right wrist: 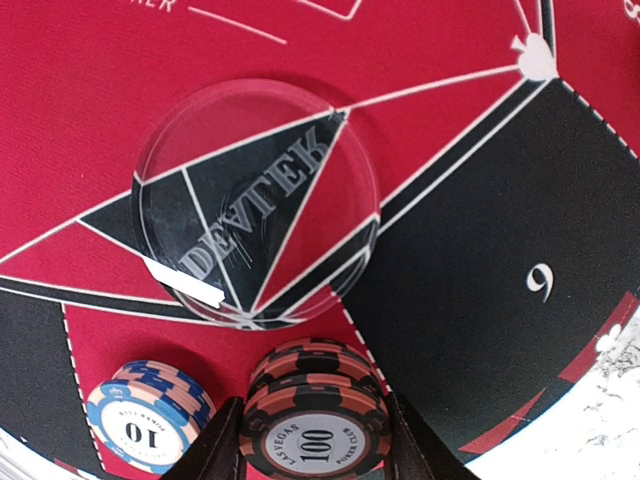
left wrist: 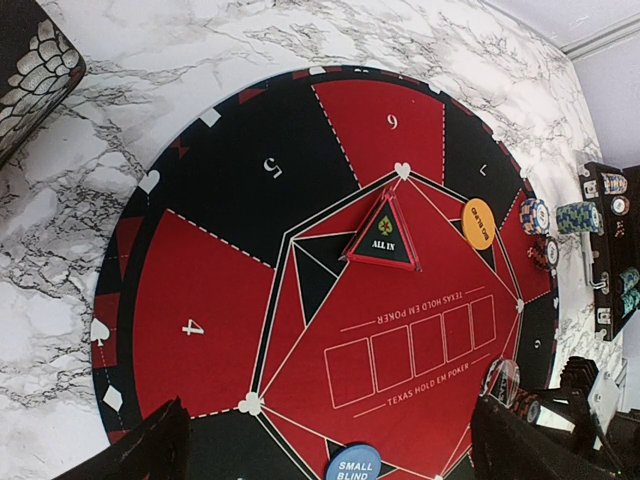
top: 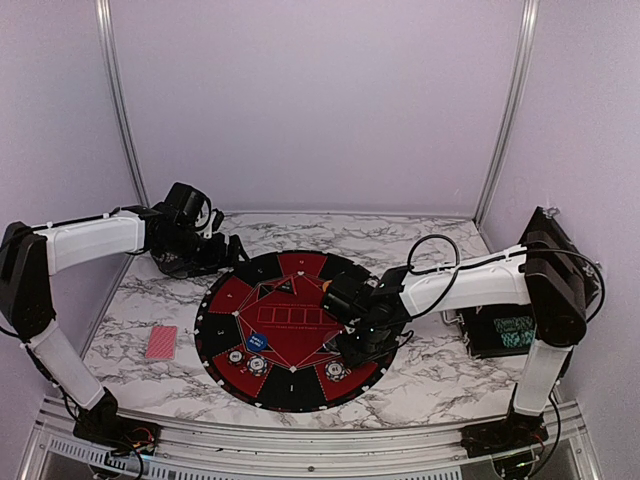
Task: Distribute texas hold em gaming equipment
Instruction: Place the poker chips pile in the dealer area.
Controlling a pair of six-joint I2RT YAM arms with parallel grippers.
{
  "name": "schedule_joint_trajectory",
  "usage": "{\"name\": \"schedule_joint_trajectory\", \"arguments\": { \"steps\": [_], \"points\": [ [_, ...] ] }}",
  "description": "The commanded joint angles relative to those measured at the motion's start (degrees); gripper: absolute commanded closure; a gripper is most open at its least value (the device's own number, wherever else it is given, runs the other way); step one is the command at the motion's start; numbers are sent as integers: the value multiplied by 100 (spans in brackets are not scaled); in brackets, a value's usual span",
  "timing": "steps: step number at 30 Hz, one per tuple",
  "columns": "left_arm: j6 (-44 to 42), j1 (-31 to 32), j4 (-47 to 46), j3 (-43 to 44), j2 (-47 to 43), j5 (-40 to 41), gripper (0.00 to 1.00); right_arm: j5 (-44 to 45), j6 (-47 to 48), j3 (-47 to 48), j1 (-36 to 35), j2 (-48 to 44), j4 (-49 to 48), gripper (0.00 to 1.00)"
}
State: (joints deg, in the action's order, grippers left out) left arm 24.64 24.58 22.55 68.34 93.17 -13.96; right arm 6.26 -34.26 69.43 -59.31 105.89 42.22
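My right gripper (right wrist: 314, 445) is low over the round black-and-red mat (right wrist: 480, 180), its fingers (right wrist: 222, 448) lying against both sides of a stack of black-and-salmon "100" chips (right wrist: 316, 395) that stands on the mat. A blue-and-white "10" chip stack (right wrist: 146, 418) is just left of it, and a clear round disc (right wrist: 256, 200) lies beyond. My left gripper (left wrist: 330, 452) hangs open and empty over the mat's far left edge. Below it I see the blue "small blind" marker (left wrist: 352, 467), an orange disc (left wrist: 478, 223) and a triangular "all in" marker (left wrist: 383, 238). Red-backed cards (top: 160, 342) lie on the table left of the mat.
A black case (top: 505, 330) with more chips (left wrist: 580, 215) stands on the marble table at the right, beside the right arm. Other chip stacks (top: 258, 366) sit on the mat's near rim. Walls close in the table at the back and sides.
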Motion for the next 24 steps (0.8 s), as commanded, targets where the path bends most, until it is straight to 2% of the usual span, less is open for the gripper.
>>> {"name": "schedule_joint_trajectory", "arguments": {
  "steps": [1, 24],
  "points": [
    [-8, -23, -30, 13, -35, -28, 1, -12, -3, 231, -70, 2, -21, 56],
    [-1, -31, -29, 13, -35, -39, 1, 46, 3, 355, -80, -95, 80, 55]
  ]
}}
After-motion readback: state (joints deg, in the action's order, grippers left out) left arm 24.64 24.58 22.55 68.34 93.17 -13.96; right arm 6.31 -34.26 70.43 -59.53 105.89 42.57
